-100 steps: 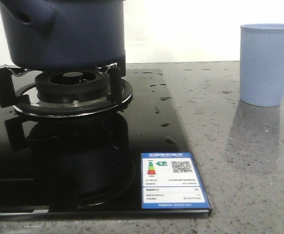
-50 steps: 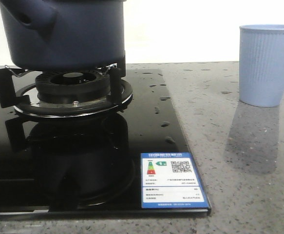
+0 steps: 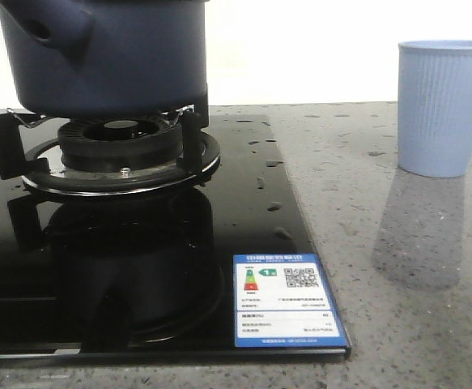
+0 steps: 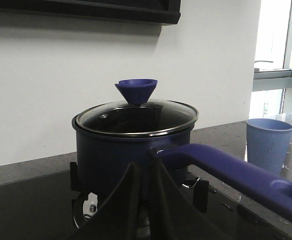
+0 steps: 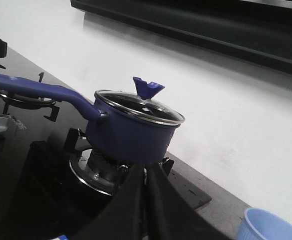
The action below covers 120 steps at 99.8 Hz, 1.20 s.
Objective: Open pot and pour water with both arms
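Sitting on the gas burner [image 3: 122, 154] of a black glass hob [image 3: 244, 219], the navy pot [image 4: 130, 150] has its glass lid [image 4: 135, 116] on, with the cone-shaped blue knob [image 4: 136, 90] on top. Its long blue handle [image 4: 236, 172] sticks out toward the left arm's camera and passes just to one side of the left pincer [image 4: 141, 172].

Left pincer: the two dark fingers stand close with only a thin slit between them, nothing held, and they're clear of the pot, which sits just beyond the tips. Right pincer [image 5: 144, 172]: same deal, fingers pressed nearly together, gripping nothing, with the pot straight ahead past the tips and the handle [image 5: 40, 90] running off to the side, away from it.

A pale blue ribbed cup [image 3: 446, 107] stands on the speckled grey counter [image 3: 397, 267], off the hob and well apart from the pot. From the left pincer it's out past the handle; from the right pincer its rim [image 5: 273, 227] just peeks in close by.

Water droplets [image 3: 264, 162] dot the glass near the hob's edge, and an energy label sticker [image 3: 288, 300] sits on the near corner. A white wall [image 5: 236, 110] is behind it all.
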### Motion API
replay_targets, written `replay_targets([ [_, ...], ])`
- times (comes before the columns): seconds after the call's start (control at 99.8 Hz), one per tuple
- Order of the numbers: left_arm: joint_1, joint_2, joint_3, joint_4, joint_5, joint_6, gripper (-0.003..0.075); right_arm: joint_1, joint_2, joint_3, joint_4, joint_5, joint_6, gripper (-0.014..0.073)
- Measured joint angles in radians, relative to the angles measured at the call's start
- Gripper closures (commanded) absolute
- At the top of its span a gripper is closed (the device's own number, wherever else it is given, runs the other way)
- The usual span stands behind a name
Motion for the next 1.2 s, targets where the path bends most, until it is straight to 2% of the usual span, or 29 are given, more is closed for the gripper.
replay_targets([
  [0.331,0.000,0.000,0.000,0.000,0.002,0.000,0.0740,0.000,0.000,0.000,-0.002,-0.004,0.000,0.0640],
  [0.401,0.000,0.000,0.000,0.053,0.000,-0.002,0.0740,0.000,0.000,0.000,-0.002,-0.004,0.000,0.0640],
  [0.461,0.000,0.000,0.000,0.180,-0.002,-0.036,0.0740,0.000,0.000,0.000,-0.002,-0.004,0.000,0.0640],
  [0.531,0.000,0.000,0.002,0.419,-0.003,-0.204,0.0740,0.000,0.000,0.000,-0.002,-0.004,0.000,0.0640],
  [0.651,0.000,-0.001,0.059,0.934,-0.036,-0.738,0.0740,0.000,0.000,0.000,-0.002,-0.004,0.000,0.0640],
  [0.691,0.000,-0.001,0.094,1.084,-0.061,-0.869,0.0740,0.000,0.000,0.000,-0.002,-0.004,0.002,0.0640],
  [0.771,0.000,-0.001,0.169,1.263,-0.132,-1.075,0.0740,0.000,0.000,0.000,-0.002,-0.004,0.002,0.0640],
  [0.851,0.000,-0.001,0.242,1.341,-0.207,-1.155,0.0740,0.000,0.000,0.000,-0.002,-0.004,0.002,0.0640],
  [0.942,0.008,-0.004,0.245,1.368,-0.204,-1.191,0.0740,0.000,0.000,0.000,-0.002,-0.004,0.002,0.0640],
  [1.202,0.110,-0.117,0.245,1.378,-0.040,-1.211,0.0740,0.000,0.000,0.001,-0.002,-0.006,0.002,0.0640],
])
